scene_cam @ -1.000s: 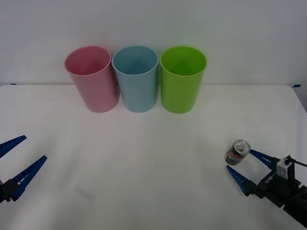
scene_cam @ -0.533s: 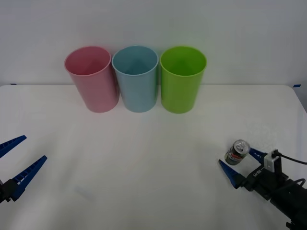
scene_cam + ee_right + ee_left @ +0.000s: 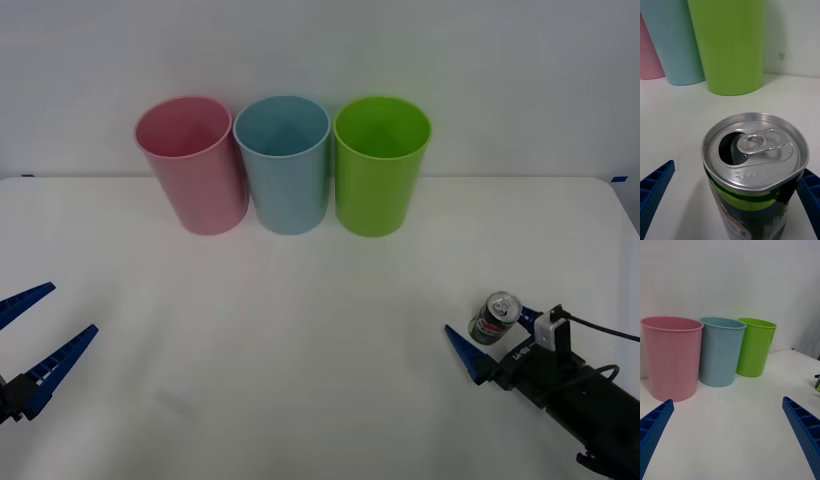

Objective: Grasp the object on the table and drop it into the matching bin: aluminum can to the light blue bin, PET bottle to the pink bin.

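1. The aluminum can point(image 3: 494, 318) stands upright between the two blue fingers of my right gripper point(image 3: 488, 340), on the near right part of the table point(image 3: 320, 340). From the right wrist I see its silver top and pull tab point(image 3: 760, 141), with the mouth already open.
2. My right gripper is spread wide around the can. One finger point(image 3: 462, 352) lies well clear on one side; the other sits just beside the can, and I cannot tell whether it touches.
3. Beyond the can, straight ahead of the right gripper, stands the lime green bin point(image 3: 728, 45). The light blue bin point(image 3: 672, 39) is next to it and the pink bin point(image 3: 648, 52) next to that.
4. In the front view the three bins line up at the far edge of the table, well apart from the can, pink bin touching light blue.
5. My left gripper point(image 3: 30, 345) hovers low over the near left corner of the table, fingers spread wide, holding nothing, facing the pink bin and light blue bin.
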